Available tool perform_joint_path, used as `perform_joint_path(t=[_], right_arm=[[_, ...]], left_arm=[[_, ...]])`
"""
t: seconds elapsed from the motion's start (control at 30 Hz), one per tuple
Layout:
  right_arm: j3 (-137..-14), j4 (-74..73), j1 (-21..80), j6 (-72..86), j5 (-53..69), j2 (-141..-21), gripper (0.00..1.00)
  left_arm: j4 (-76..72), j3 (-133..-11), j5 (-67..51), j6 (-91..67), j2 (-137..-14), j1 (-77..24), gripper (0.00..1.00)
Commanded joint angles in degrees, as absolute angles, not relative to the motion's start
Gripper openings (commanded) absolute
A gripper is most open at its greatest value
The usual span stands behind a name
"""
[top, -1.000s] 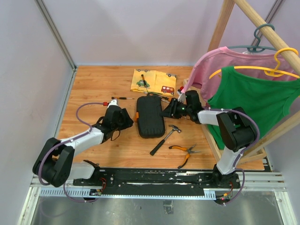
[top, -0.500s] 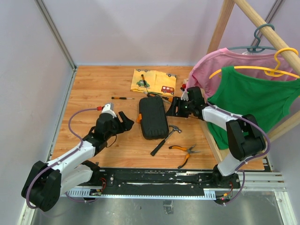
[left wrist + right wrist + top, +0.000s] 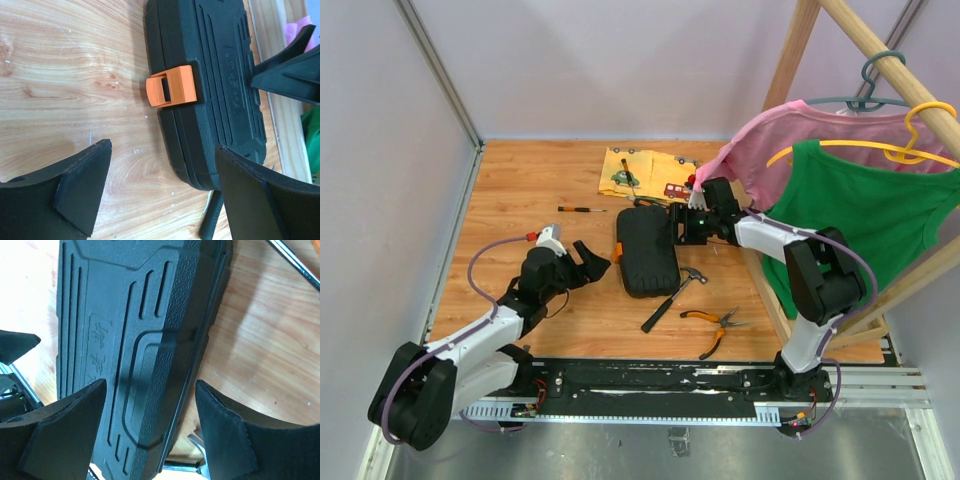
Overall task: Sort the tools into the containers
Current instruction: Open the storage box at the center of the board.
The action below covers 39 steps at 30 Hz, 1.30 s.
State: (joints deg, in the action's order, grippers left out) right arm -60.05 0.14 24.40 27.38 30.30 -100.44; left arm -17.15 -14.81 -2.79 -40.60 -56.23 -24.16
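Observation:
The black tool case (image 3: pixel 646 250) lies shut on the wooden table, its orange latch (image 3: pixel 172 86) facing left. My left gripper (image 3: pixel 588 262) stands open just left of the case, nothing between its fingers (image 3: pixel 75 195). My right gripper (image 3: pixel 682 225) is open at the case's far right edge (image 3: pixel 125 340); one finger hangs over the lid and the other over the wood. A hammer (image 3: pixel 672 292) and orange-handled pliers (image 3: pixel 715 325) lie in front of the case on the right. A thin dark screwdriver (image 3: pixel 582 209) lies behind the case on the left. Another screwdriver (image 3: pixel 630 175) rests on the yellow cloth (image 3: pixel 655 178).
A wooden clothes rack (image 3: pixel 800 60) stands at the right with a pink shirt (image 3: pixel 780 135) and a green shirt (image 3: pixel 860 215) on hangers, close behind my right arm. Its base rail (image 3: pixel 772 305) runs along the table's right side. Walls close the left and back.
Both grippers have opened wider. The left elbow moved toward the near left; the right gripper stayed nearly in place.

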Motion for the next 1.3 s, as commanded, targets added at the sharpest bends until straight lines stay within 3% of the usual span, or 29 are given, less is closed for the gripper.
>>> perform_joint_path(t=[0.0, 0.23, 0.73, 1.27], right_arm=[[-63.74, -0.11, 25.34, 25.20, 32.04, -104.23, 0.73], [-64.97, -1.22, 25.31, 23.58, 32.33, -106.84, 0.73], [-64.40, -0.90, 25.31, 23.23, 32.43, -107.09, 0.72], [-64.46, -0.81, 25.31, 23.23, 32.88, -107.14, 0.72]], left_arm=[[-24.19, -14.26, -6.98, -43.12, -59.41, -22.82, 0.89], [-35.14, -14.06, -11.06, -47.62, -67.98, -22.68, 0.99], [-45.00, -17.50, -12.96, -52.46, -83.05, -22.68, 0.99], [-48.30, -21.53, -15.75, -55.87, -90.93, -22.20, 0.99]])
